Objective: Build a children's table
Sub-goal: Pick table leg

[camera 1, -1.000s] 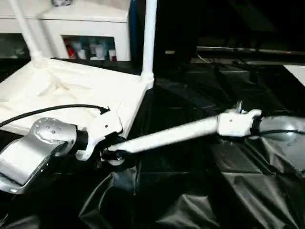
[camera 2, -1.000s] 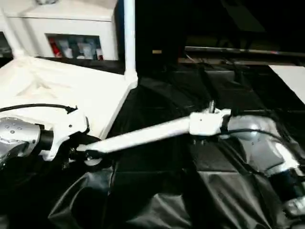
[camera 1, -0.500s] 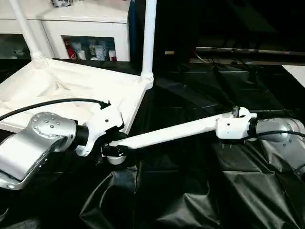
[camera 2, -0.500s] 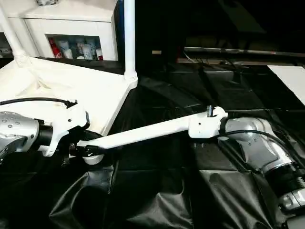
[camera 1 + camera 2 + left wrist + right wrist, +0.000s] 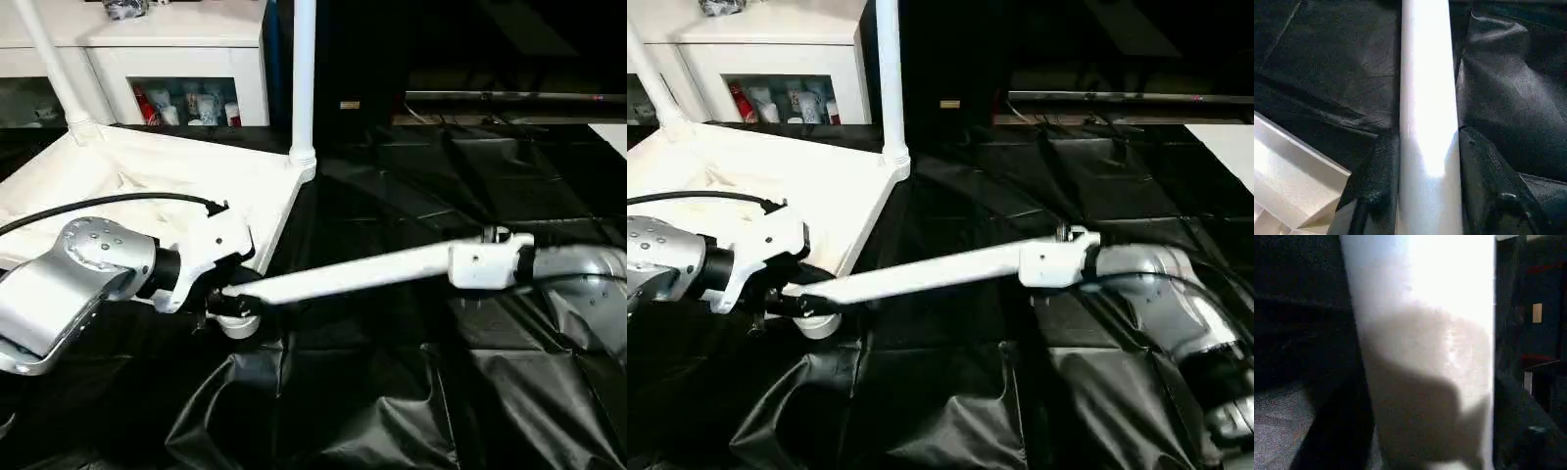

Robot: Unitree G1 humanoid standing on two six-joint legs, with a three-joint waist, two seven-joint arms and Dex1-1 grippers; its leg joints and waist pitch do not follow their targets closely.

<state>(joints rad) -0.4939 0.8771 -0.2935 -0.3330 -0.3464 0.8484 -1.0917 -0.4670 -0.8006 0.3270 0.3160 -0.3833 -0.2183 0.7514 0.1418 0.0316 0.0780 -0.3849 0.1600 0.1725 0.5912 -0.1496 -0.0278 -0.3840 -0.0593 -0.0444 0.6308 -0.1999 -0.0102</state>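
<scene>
Grippers (image 5: 227, 301) (image 5: 1058, 262) at leg (image 5: 343, 277) ends

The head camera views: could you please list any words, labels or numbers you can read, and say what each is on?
No text is readable.
Bottles behind the cabinet's glass door: any labels too small to read.
Small yellowish tag on the dark background: too blurred to read.
Table leg, tabletop: no markings visible.

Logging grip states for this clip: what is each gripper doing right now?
Left gripper: shut on the loose table leg, near its flared end.
Right gripper: fingers flank the leg's other end; cannot tell whether they grip it.
</scene>
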